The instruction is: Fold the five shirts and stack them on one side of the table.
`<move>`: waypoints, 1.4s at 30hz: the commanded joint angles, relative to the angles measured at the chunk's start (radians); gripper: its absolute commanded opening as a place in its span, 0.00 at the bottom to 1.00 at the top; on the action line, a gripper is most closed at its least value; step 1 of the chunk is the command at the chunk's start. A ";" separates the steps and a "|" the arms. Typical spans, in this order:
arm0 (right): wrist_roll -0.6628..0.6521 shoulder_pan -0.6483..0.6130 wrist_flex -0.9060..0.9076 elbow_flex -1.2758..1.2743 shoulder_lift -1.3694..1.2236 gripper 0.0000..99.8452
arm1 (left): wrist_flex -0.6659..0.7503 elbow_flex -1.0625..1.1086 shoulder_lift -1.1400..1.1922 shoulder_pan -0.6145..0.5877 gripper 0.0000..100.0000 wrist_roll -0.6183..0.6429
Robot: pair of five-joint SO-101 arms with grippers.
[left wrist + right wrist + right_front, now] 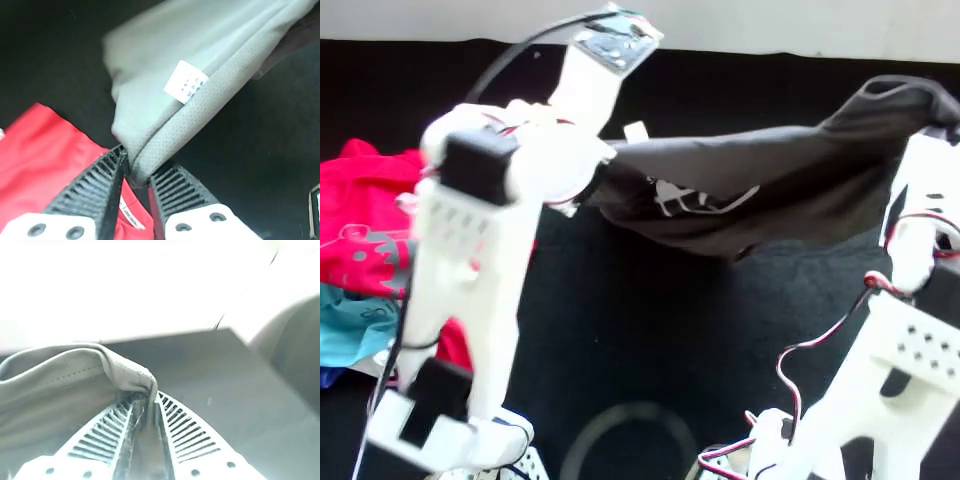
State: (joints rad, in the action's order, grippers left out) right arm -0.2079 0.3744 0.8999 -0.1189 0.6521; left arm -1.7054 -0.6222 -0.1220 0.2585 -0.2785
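Note:
A dark grey shirt (760, 195) with a white print hangs stretched in the air between the two arms, above the black table. My left gripper (136, 172) is shut on one end of it, near a white label (186, 81) on the hem; in the high view that end is at the left arm's head (595, 180). My right gripper (145, 407) is shut on the shirt's other edge (125, 372), held high at the right (920, 125). A red shirt (45, 150) lies on the table below the left gripper.
A pile of shirts lies at the table's left edge: red (365, 215) with a grey print on top, turquoise (355, 330) under it. The black table surface (650, 320) stretches under the hanging shirt. Red and white cables (800, 360) run along the right arm's base.

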 commanded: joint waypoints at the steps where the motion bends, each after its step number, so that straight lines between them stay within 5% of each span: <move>1: 0.009 0.001 -0.018 0.137 0.042 0.01 | -0.005 -0.065 -0.113 -0.013 0.01 -0.006; 10: 0.008 -0.005 -0.027 0.160 0.041 0.01 | -0.005 0.024 -0.130 -0.008 0.01 -0.006; 18: 0.003 -0.008 -0.036 -0.228 0.042 0.01 | 0.104 0.383 0.077 0.042 0.01 -0.002; 25: 0.002 -0.008 -0.246 -0.671 0.051 0.01 | 0.336 0.618 0.317 0.157 0.01 0.002; 30: 0.002 -0.002 -0.323 -0.812 0.051 0.01 | 0.387 0.627 0.423 0.166 0.04 0.104; 36: 0.002 -0.008 -0.340 -0.839 0.051 0.01 | 0.333 0.538 0.409 0.079 0.19 0.106; 42: 0.002 -0.008 -0.354 -0.837 0.045 0.01 | 0.342 0.460 0.417 -0.012 0.20 0.106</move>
State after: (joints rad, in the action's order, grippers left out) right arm -0.2064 0.3744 0.5700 -0.9613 0.6767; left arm -1.3617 -0.1082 0.3076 0.2800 -0.1788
